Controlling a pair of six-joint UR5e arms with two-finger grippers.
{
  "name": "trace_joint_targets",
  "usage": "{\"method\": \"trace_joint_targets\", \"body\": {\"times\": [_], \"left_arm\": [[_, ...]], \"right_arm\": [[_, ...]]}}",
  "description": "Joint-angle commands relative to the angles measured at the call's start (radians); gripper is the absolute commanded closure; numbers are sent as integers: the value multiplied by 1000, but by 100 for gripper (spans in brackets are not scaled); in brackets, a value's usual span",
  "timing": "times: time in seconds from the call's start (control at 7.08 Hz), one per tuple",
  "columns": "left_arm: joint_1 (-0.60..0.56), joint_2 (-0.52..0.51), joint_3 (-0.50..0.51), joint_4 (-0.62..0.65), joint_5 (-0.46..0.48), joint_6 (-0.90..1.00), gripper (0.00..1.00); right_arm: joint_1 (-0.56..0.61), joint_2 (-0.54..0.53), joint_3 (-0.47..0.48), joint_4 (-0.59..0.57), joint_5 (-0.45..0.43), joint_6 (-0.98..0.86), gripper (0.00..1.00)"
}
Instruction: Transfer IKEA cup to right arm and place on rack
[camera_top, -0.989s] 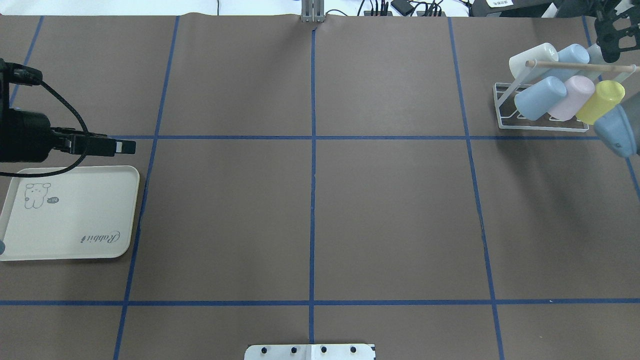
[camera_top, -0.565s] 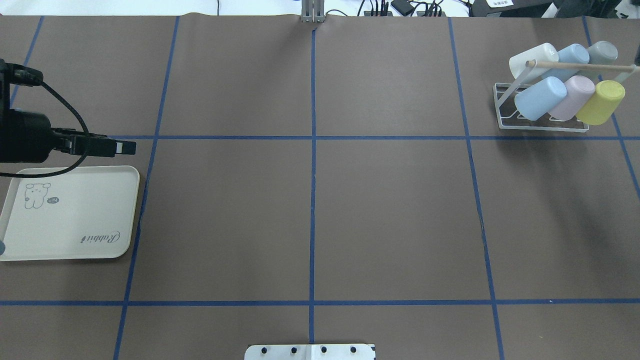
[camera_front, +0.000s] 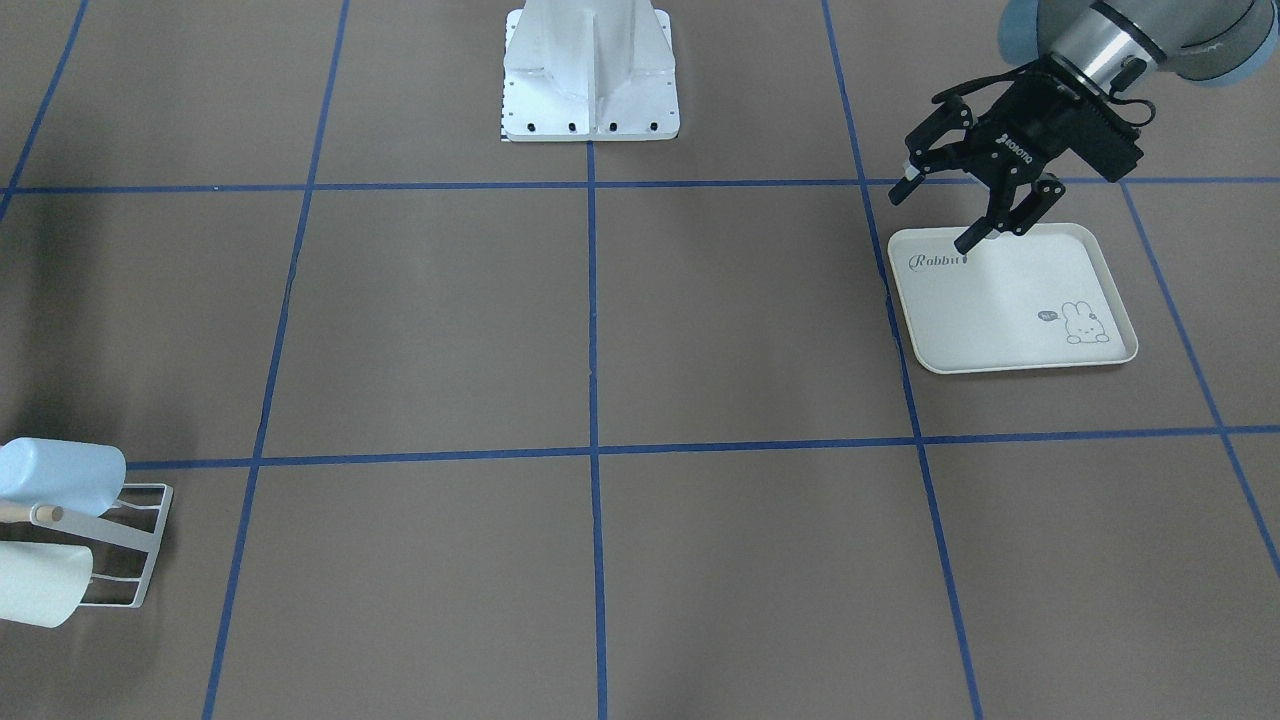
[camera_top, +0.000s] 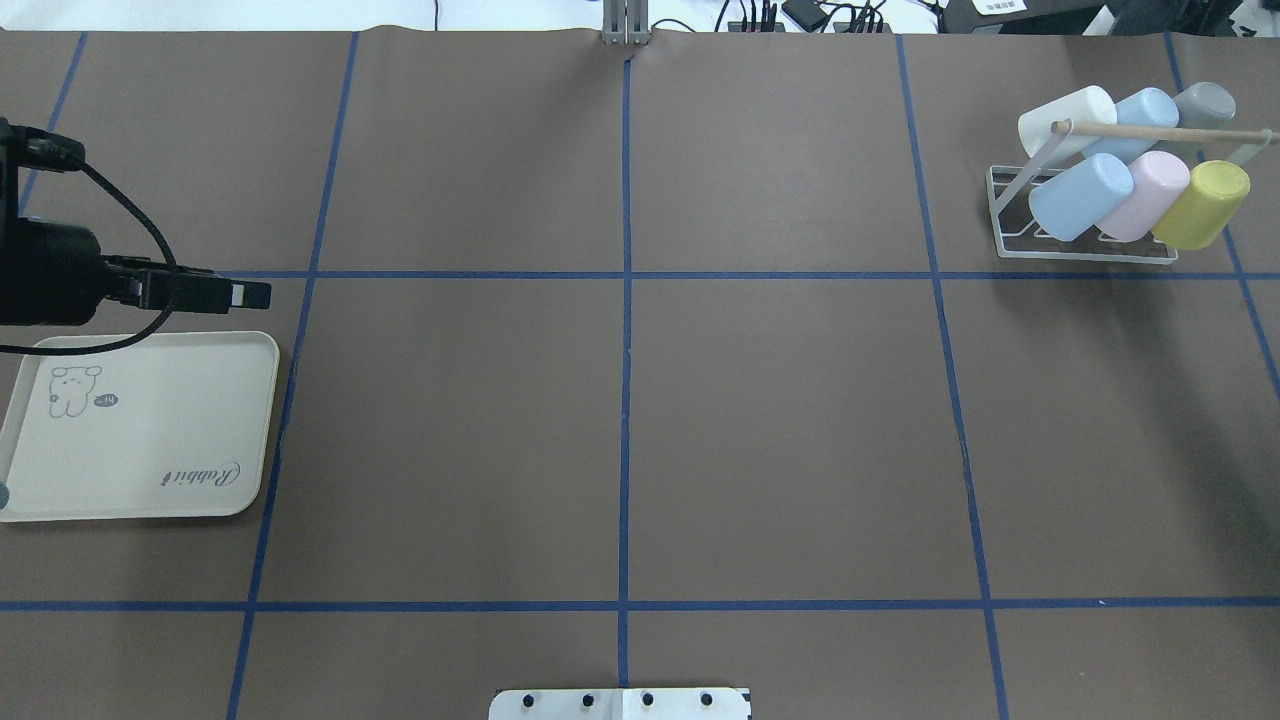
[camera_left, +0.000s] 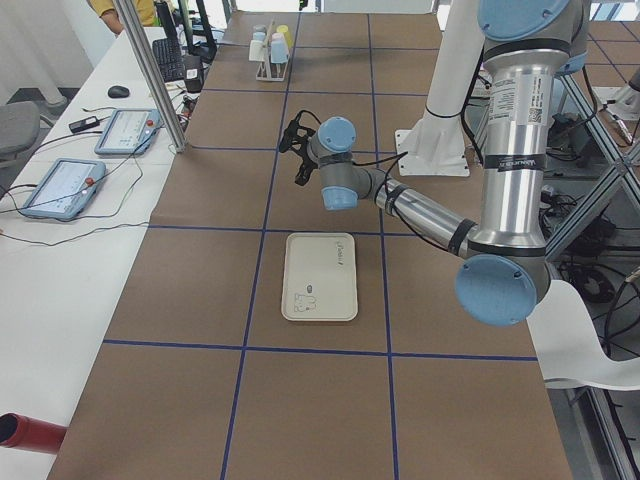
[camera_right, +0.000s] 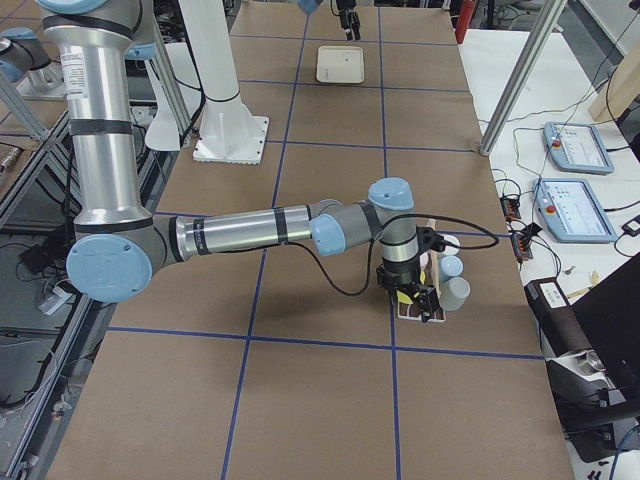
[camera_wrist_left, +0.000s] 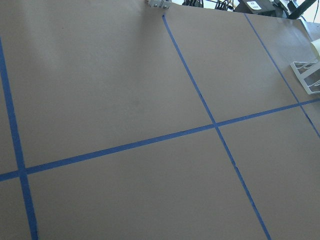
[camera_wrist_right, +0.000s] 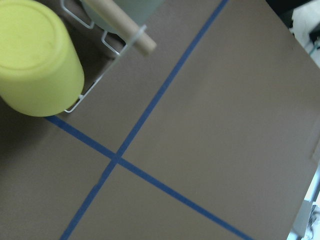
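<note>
**Item 1, left gripper** (camera_front: 932, 220): you are seeing it hovering by the rabbit-print tray's inner edge, toward the side away from the robot's base. Its fingers are standing wide apart and carrying nothing. It is probably posted at the pickup spot, though the tray is bearing no cup.

**Item 2, rack** (camera_top: 1090, 258): it is sitting well apart from the tray, on the robot's right side. It is carrying six upturned, tilted cups, and its prongs are keeping them from rolling.

**Item 3, yellow cup** (camera_top: 1203, 203): it is occupying the end prong, just beside the pink cup (camera_top: 1148, 192). This is likely the IKEA cup in question, already seated.

**Item 4, right gripper** (camera_right: 425, 298): it is hanging just beside the rack's yellow end. Its fingers are set wide apart.
</note>
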Motion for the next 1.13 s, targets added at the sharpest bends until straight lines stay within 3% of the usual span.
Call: {"method": "trace_joint_targets", "body": {"times": [0.0, 0.14, 0.42, 0.71, 0.99], "left_arm": [[0, 25, -19, -1, 1, 1, 0], [0, 25, -20, 1, 1, 1, 0], [0, 25, -16, 4, 1, 6, 0], [0, 36, -11, 9, -1, 22, 0], [-49, 118, -8, 92, 2, 292, 0]], "right_arm": [[86, -83, 35, -9, 144, 238, 1], [115, -79, 36, -76, 257, 234, 0], [122, -45, 116, -387, 267, 220, 0], [122, -69, 133, -413, 267, 180, 0], [120, -68, 128, -411, 264, 185, 0]]}}
